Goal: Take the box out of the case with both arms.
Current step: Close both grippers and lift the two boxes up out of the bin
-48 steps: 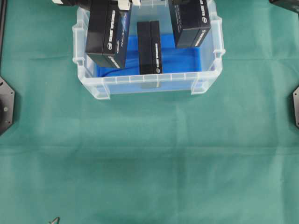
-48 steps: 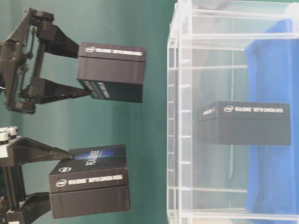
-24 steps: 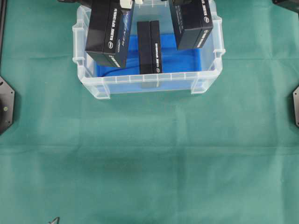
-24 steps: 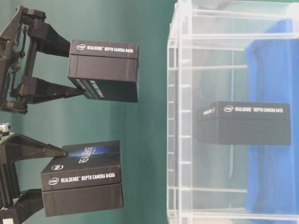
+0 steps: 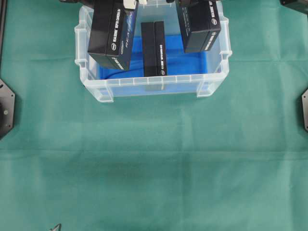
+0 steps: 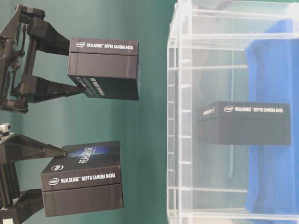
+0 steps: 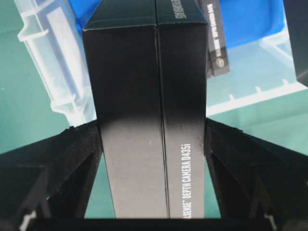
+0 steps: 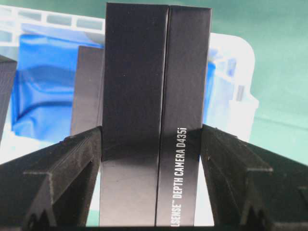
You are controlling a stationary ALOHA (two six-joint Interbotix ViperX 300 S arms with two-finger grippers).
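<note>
Boxes: left gripper [image 7: 153, 144] is clamped on one box [image 5: 111, 32], right gripper [image 8: 150, 144] clamped on another [image 5: 198, 25], both held up above the case [image 5: 154, 86]. A third box [image 5: 154, 48] stands on edge inside the case, mid-floor on the blue lining [image 5: 187, 60].

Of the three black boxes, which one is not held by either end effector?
The middle box, resting on the blue lining inside the case. The left box is clamped by the left end effector, the right box by the right end effector, both lifted.
</note>
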